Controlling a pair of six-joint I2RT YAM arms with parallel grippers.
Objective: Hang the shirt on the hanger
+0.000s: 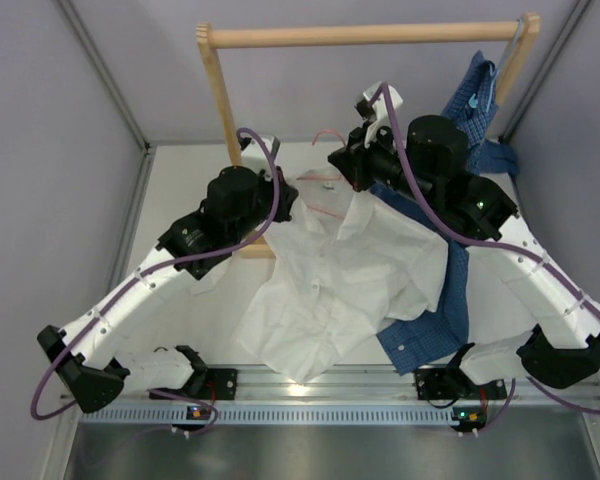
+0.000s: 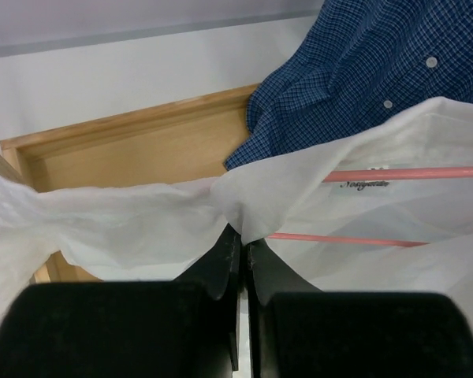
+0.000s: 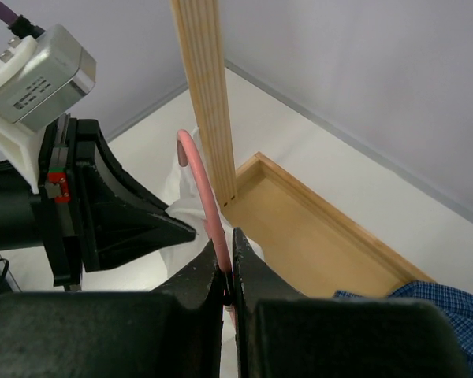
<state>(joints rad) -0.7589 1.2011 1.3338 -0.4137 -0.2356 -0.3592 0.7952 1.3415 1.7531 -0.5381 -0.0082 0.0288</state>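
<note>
The white shirt lies crumpled across the middle of the table, its collar end lifted toward the rack. My left gripper is shut on a fold of that shirt near the collar, the cloth pinched at its tips. Two pink wires of the hanger run inside the shirt's neck opening. My right gripper is shut on the hanger's pink neck, and the hook rises above its fingers. In the right wrist view the left gripper sits just to the left, with white cloth at its tip.
A wooden rack stands at the back, with a post, a top rod and a tray-like base. A blue checked shirt hangs from the rod's right end. Its cloth trails under the white shirt.
</note>
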